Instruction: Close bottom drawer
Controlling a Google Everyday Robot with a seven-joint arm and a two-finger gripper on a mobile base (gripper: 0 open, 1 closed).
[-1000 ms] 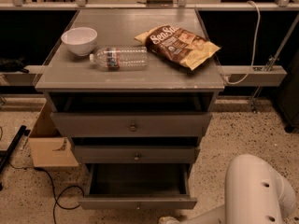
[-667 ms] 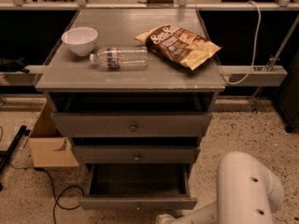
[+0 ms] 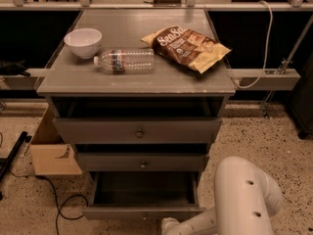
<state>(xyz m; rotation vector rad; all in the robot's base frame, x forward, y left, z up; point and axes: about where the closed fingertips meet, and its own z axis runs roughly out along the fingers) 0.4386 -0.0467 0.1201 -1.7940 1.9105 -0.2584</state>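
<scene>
The bottom drawer [image 3: 142, 212] is the lowest of three grey drawers and stands pulled out, its dark empty inside [image 3: 144, 187] open to view. Its front panel sits near the lower edge of the view. My white arm [image 3: 244, 199] enters at the bottom right and its forearm [image 3: 188, 225] reaches left, just in front of the drawer's front panel. The gripper is at the lower edge of the view, just below the drawer's front. The middle drawer [image 3: 142, 162] and the top drawer [image 3: 137, 130] above stick out only a little.
On the cabinet top lie a white bowl [image 3: 83, 42], a plastic water bottle [image 3: 126, 60] on its side and a brown chip bag [image 3: 186, 47]. A cardboard box [image 3: 51, 148] and a black cable [image 3: 58, 202] sit on the floor to the left.
My arm has swung left and further into view, its forearm now closer to the bottom drawer's front. The drawer has not visibly moved.
</scene>
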